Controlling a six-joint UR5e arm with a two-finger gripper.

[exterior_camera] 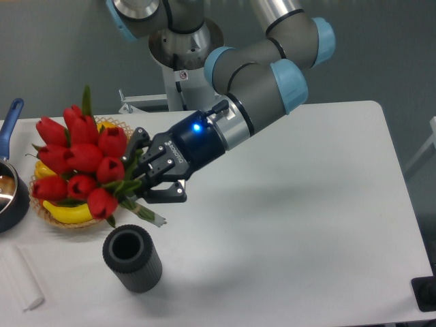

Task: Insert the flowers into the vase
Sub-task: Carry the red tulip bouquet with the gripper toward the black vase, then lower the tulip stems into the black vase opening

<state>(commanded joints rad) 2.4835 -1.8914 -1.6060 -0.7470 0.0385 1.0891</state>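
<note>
Fixed camera: bare white table lies right of and in front of the vase, which stands upright near the front edge. The gripper, clenched on the stems, holds the flowers aloft over the wicker basket, up-left of the vase.

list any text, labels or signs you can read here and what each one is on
White lettering on the dark body of the hand holding the flowers: too blurred to read.
Small red-and-white sticker on the robot base column: too small to read.
No text shows on the vase, the wicker basket or the table.
</note>
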